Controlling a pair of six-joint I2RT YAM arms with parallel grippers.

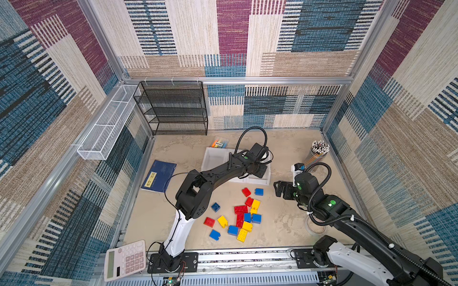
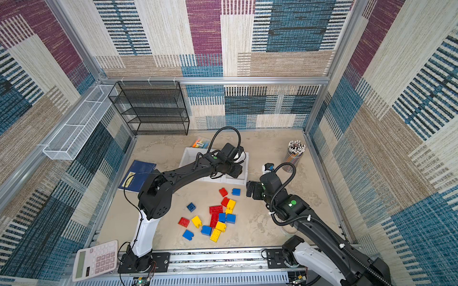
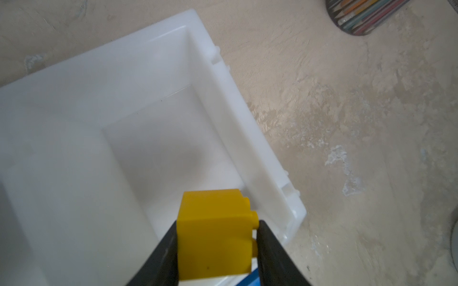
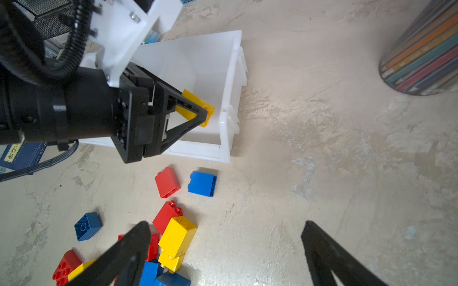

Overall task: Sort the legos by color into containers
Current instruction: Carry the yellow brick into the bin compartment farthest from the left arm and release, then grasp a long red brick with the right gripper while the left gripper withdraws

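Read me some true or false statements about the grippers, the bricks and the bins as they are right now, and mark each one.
1. The left gripper holds a yellow brick above a white bin. True.
2. The right gripper is clamped on a blue brick. False: its jaws stand open with nothing between them.
3. Red bricks lie in that bin. False: the part of its floor that shows in the left wrist view is bare.
4. A pile of bricks lies on the table, on the robot's side of the bins. True.
5. The pencil cup stands left of the bins. False: in both top views it stands to their right.
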